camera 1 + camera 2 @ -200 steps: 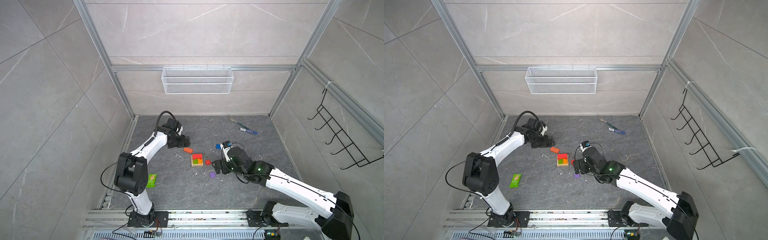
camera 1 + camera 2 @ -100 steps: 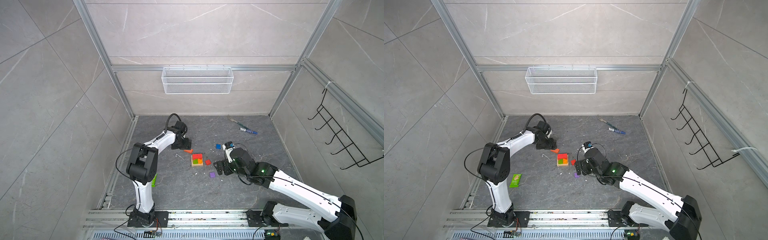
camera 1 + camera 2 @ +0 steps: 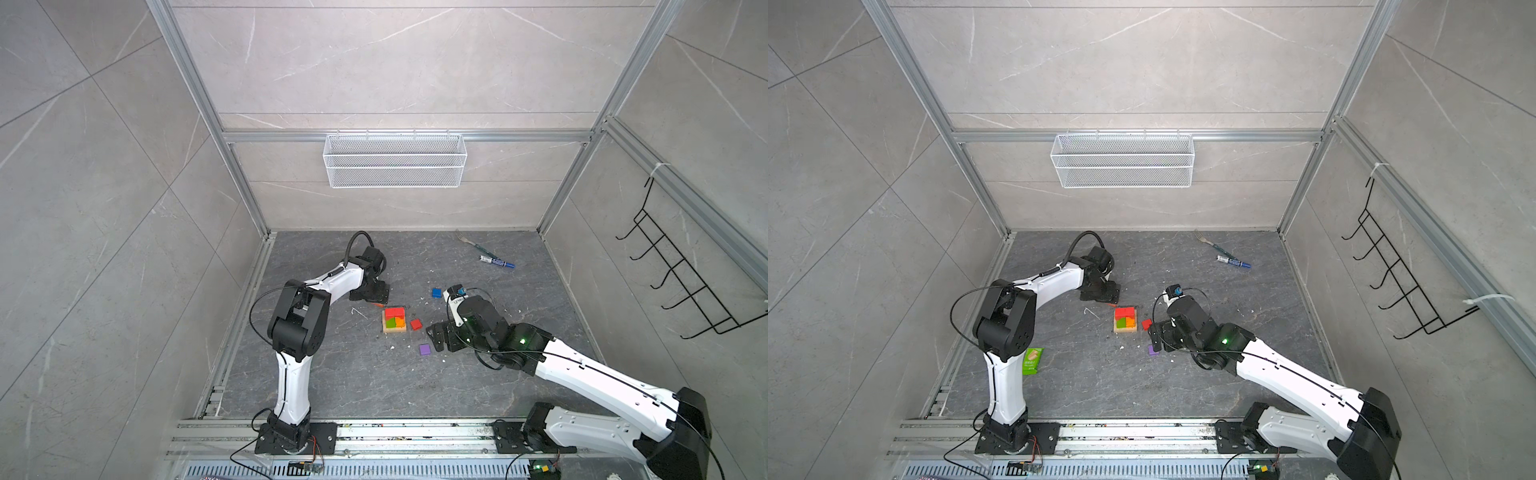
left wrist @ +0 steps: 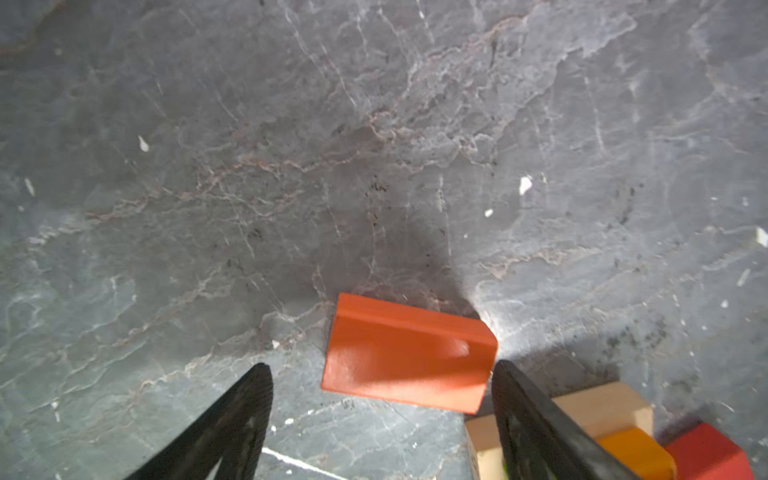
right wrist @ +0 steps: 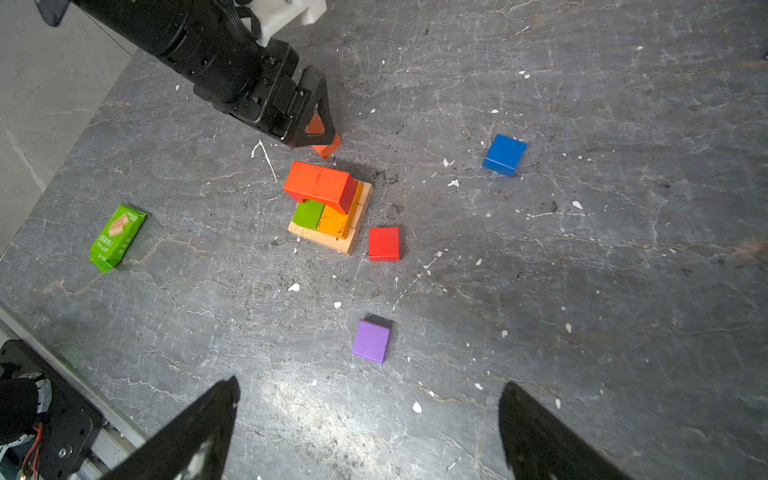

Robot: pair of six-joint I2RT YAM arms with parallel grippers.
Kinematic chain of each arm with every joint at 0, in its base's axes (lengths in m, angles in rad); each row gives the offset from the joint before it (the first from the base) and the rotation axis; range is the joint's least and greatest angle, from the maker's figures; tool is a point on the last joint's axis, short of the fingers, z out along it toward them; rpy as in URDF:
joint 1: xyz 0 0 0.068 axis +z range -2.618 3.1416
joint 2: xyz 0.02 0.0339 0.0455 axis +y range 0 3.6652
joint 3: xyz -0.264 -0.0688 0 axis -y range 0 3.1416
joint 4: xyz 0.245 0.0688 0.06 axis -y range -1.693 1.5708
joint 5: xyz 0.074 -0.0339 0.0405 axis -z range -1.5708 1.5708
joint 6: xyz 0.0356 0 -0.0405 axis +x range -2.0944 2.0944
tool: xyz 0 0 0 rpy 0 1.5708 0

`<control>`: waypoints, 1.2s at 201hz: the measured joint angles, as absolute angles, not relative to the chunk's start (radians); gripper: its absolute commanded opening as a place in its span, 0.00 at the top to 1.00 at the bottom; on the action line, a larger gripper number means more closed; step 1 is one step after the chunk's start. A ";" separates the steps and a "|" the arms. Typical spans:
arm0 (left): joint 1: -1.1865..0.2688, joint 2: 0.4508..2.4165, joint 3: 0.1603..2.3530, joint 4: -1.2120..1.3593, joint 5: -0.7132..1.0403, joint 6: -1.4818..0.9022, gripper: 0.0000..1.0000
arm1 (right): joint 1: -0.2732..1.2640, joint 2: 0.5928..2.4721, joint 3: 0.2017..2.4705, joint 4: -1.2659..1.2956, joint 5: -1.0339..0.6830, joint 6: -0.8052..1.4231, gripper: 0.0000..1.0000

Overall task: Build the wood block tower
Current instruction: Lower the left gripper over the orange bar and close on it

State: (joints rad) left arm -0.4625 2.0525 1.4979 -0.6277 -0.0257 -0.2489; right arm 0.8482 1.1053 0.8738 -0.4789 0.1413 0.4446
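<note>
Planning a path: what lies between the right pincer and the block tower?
A purple wooden cube and a red wooden cube, seen in the right wrist view.

You are looking into a booth with 3 walls of large pale grey tiles, veined in white: the back wall (image 3: 395,62), the left wall (image 3: 83,208) and the right wall (image 3: 706,104). Aluminium posts (image 3: 208,124) stand in the 2 back corners, joined by a crossbar (image 3: 291,136). A white wire basket (image 3: 395,166) hangs from that crossbar. On the right wall you have a black wire hook rack (image 3: 685,262). The floor (image 3: 374,374) is dark grey, stone-veined and dotted with white flecks. A metal rail (image 3: 415,432) runs along the front edge. The light is even, with soft glare on the floor.
</note>
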 measured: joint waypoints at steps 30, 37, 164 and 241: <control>-0.466 2.064 1.508 -0.628 -0.026 -0.249 0.17 | 0.848 1.108 0.874 -0.481 0.142 0.445 0.01; -0.467 2.064 1.508 -0.628 -0.026 -0.250 0.17 | 0.848 1.109 0.874 -0.483 0.142 0.445 0.01; -0.472 2.090 1.509 -0.635 -0.093 -0.267 0.30 | 0.848 1.130 0.875 -0.505 0.154 0.456 0.01; -0.472 2.099 1.522 -0.633 -0.103 -0.292 0.41 | 0.848 1.132 0.875 -0.505 0.159 0.464 0.01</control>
State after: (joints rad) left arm -0.4725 2.0991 1.5219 -0.6327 -0.1032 -0.2924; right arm 0.8482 1.1316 0.8745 -0.5049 0.1589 0.4637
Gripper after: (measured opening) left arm 0.622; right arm 0.992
